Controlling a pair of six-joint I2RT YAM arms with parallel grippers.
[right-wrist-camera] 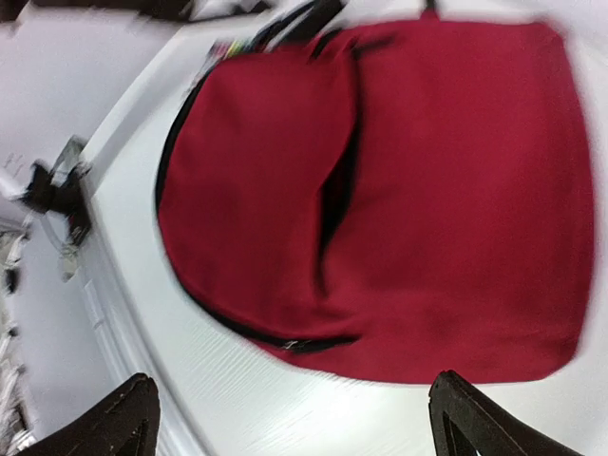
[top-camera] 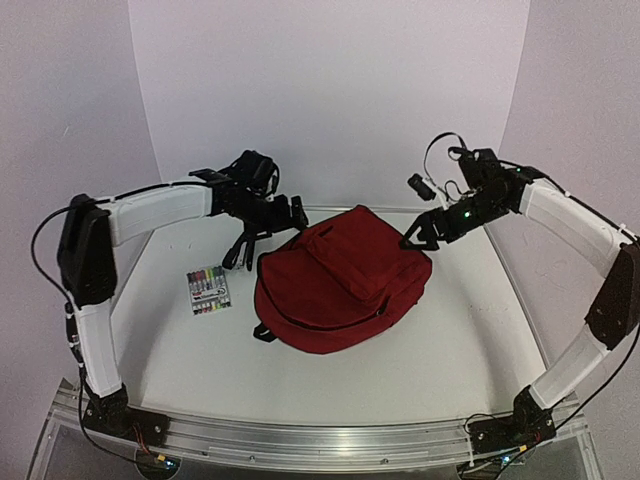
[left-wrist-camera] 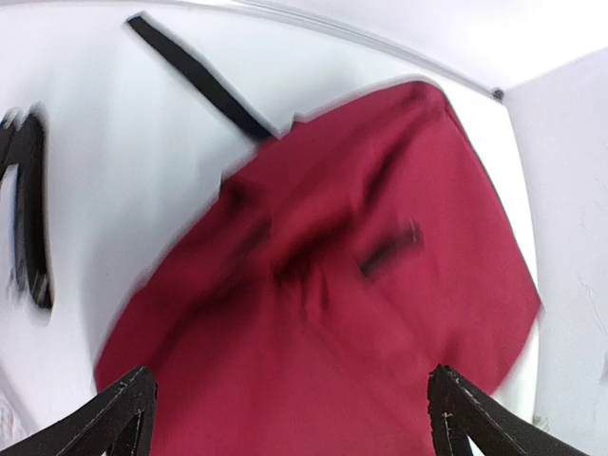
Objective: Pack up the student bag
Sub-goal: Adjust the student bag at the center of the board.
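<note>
The student bag [top-camera: 340, 282], dark red with a front zip pocket, lies flat in the middle of the white table. My left gripper [top-camera: 242, 252] hovers at the bag's back left corner, open and empty. In the left wrist view the blurred bag [left-wrist-camera: 361, 285] fills the frame past my wide-apart fingertips [left-wrist-camera: 123, 418], and a black strap [left-wrist-camera: 195, 81] trails off its far edge. My right gripper [top-camera: 418, 236] hangs open over the bag's back right corner. The right wrist view shows the bag [right-wrist-camera: 427, 190] with a zip pull [right-wrist-camera: 296, 344] near its edge, ahead of the open gripper [right-wrist-camera: 299, 423].
A pack of coloured markers [top-camera: 208, 290] lies on the table left of the bag. White walls enclose the table at the back and both sides. An aluminium rail [top-camera: 320, 440] runs along the near edge between the arm bases.
</note>
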